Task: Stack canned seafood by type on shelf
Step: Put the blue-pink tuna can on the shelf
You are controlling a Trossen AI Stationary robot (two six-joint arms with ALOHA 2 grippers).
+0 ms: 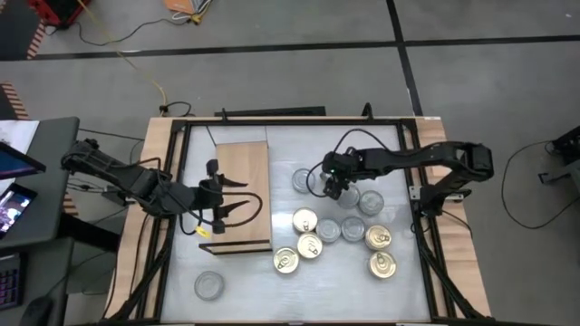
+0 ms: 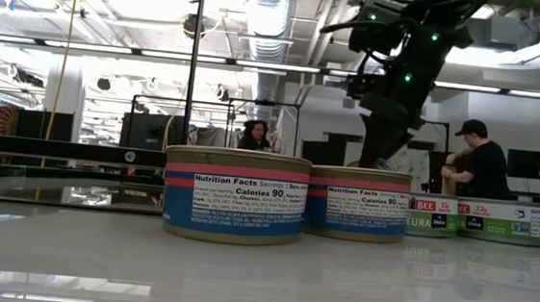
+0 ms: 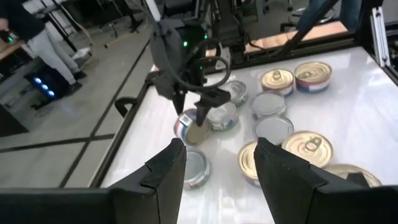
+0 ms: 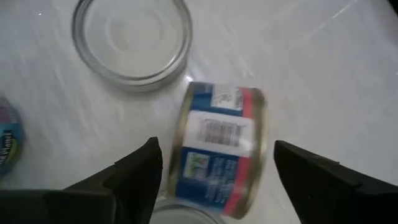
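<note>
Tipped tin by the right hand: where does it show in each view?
High view: hidden under the right hand, right of the shelf.
Low view: not visible; the hand comes down behind a blue-labelled tin.
Left wrist view: the tipped tin leans just below that hand.
Right wrist view: centre, label up, between the open fingers.
Shared landmark: the right hand.

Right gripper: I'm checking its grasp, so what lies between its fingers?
In the right wrist view, a blue-and-red labelled tin lies on its side between the open right gripper's fingers, untouched.
</note>
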